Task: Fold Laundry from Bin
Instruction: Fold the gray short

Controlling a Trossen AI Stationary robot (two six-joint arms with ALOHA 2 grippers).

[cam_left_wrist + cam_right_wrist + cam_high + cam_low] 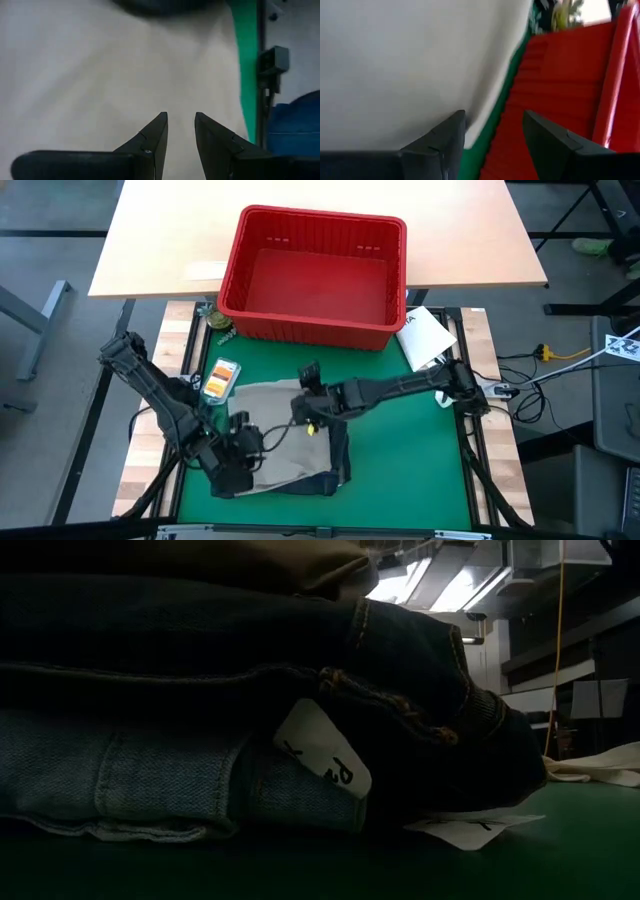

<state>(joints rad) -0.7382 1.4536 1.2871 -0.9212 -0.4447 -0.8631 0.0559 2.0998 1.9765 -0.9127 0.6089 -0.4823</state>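
Tan khaki trousers lie flat on top of a stack of folded denim jeans on the green mat, near the table's front left. A dark denim edge shows under them. My left gripper hovers open over the tan cloth, near its front left part. My right gripper hovers open above the trousers' far edge, with the red bin beyond it. The bin stands at the far side of the mat, and its inside shows bare.
A white flat packet lies right of the bin. A small orange and green packet lies at the mat's left edge beside the trousers. White tags stick out of the denim stack. The green mat's right half is free.
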